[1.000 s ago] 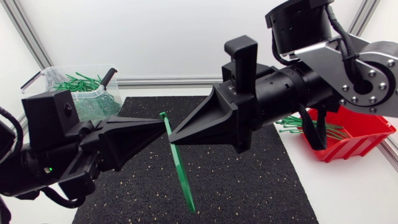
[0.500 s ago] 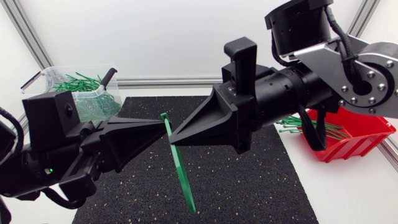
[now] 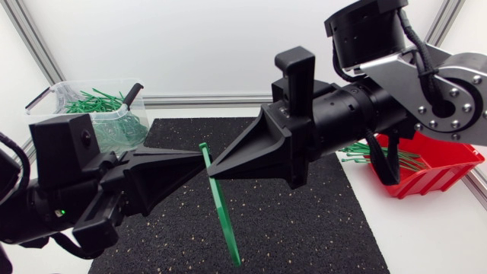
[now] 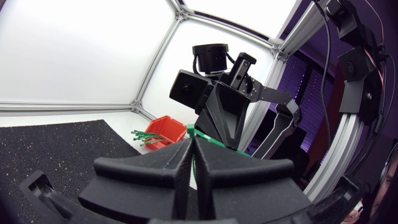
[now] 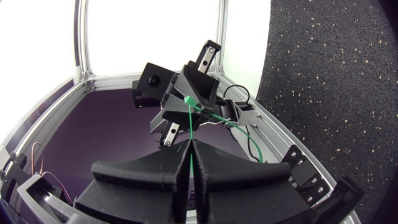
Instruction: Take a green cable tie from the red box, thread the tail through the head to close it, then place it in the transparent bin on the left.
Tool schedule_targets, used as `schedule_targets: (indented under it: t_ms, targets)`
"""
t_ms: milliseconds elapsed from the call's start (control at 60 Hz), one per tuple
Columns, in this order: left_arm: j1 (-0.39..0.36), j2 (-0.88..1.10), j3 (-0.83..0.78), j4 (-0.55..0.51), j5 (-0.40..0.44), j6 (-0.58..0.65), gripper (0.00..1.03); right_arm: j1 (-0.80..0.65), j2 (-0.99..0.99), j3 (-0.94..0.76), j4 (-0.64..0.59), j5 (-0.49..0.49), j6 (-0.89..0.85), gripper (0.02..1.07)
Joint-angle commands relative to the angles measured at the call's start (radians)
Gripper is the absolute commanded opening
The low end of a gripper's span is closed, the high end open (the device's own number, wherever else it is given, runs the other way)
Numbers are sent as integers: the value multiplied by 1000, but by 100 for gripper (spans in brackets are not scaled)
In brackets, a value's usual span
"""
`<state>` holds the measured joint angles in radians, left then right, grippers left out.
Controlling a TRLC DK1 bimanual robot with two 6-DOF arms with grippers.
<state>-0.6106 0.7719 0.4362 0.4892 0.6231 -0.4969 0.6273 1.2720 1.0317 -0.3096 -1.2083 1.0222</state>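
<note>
Above the black speckled mat [image 3: 304, 221], our left end effector [image 3: 196, 156] and right end effector [image 3: 215, 170] remain clamped on the bent green plastic cable tie [image 3: 221, 209], which has dipped slightly lower, still unthreaded; alignment, we judge, continues.

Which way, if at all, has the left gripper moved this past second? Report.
Yes: the left gripper has shifted slightly away from the transparent bin, lower in the head view.
</note>
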Motion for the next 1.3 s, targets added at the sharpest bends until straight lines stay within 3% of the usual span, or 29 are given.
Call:
schedule_targets:
  t_ms: [0,200,533,800,933,983,1117,1283]
  targets:
    - [-18,-25,-21,-3,3,8,4,-1,-20,-22,15,-7,29,8]
    - [-46,-51,-17,-21,-11,14,4,-1,-22,-21,15,-10,30,8]
    - [-156,-79,41,-101,-83,109,4,-3,-48,-12,9,-11,36,8]
    - [-184,-89,96,-138,-108,133,4,-8,-33,-15,6,1,38,8]
    - [-244,-98,85,-158,-160,170,4,-12,-39,-21,10,-2,38,8]
    - [-244,-102,85,-163,-161,172,4,-15,-45,-22,9,-5,36,11]
    - [-222,-105,78,-187,-161,218,4,-21,-89,-24,12,-16,29,32]
    - [-181,-108,102,-256,-146,308,4,-57,-129,-22,17,-16,24,33]
